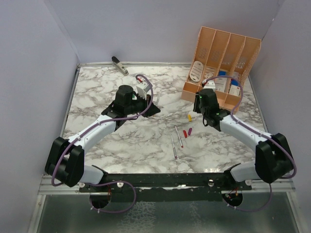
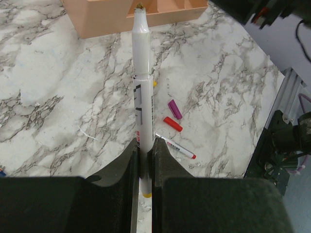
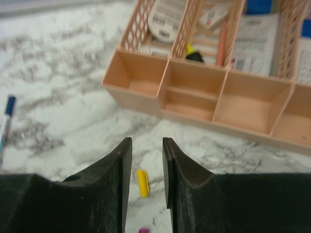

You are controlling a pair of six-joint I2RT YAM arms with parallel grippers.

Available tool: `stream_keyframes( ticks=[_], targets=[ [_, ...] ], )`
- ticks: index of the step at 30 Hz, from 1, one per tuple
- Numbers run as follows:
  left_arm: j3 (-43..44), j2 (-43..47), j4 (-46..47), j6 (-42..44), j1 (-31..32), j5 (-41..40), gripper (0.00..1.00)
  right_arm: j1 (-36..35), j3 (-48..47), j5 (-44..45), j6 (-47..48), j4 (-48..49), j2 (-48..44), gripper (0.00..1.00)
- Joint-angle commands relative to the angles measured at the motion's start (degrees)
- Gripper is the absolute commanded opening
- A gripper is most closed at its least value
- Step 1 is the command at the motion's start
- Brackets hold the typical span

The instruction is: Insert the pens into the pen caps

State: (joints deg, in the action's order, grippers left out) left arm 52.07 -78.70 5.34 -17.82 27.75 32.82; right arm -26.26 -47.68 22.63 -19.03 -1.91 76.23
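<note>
The left gripper (image 2: 143,145) is clamped on 1 white pen (image 2: 141,73). Its fingers (image 2: 127,165) press both sides of the barrel low down, and most of the pen reaches straight ahead of them, above the marble table (image 2: 48,97). The pen's far tip points toward the peach organizer (image 2: 97,19) ahead.

To the right of the fingers, on the table, lies a red-tipped pen (image 2: 179,148), just beside the right fingertip. A little farther ahead lie a red cap (image 2: 173,124) and then a magenta cap (image 2: 174,108), near each other but apart. A yellow cap (image 2: 155,83) peeks out from behind the held barrel.

The right gripper (image 3: 146,160) has its jaws a narrow gap apart, with nothing between them. The yellow cap (image 3: 142,183) lies on the table directly below that gap. The organizer (image 3: 194,97) stands ahead of the fingers. A blue-tipped pen (image 3: 6,121) lies well off to their left.

In the overhead view, a 2nd loose pen (image 1: 173,146) lies between the 2 arms, nearer their bases than either gripper.
</note>
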Motion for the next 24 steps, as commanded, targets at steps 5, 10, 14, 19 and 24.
stream_keyframes(
  ticks=[5,10,14,19,24],
  targets=[
    [-2.6,2.5,4.2,0.1,-0.2,2.7,0.0,-0.3,0.2,-11.3,-0.6,-5.4,7.1,0.31],
    [-3.1,1.1,5.3,-0.4,-0.2,3.8,0.0,-0.3,0.1,-14.1,0.2,-4.3,9.5,0.38],
    [-4.0,0.8,8.0,-1.4,-0.3,5.1,0.0,-0.3,-0.6,-14.7,0.2,-4.2,12.5,0.41],
    [-4.6,0.5,9.4,-2.4,-0.3,4.0,0.0,-0.3,-1.2,-15.2,0.1,-4.0,15.5,0.43],
    [-4.2,-0.8,9.5,-3.1,-0.4,5.2,0.0,-0.3,-1.9,-14.4,0.0,-3.7,17.3,0.43]
  ],
)
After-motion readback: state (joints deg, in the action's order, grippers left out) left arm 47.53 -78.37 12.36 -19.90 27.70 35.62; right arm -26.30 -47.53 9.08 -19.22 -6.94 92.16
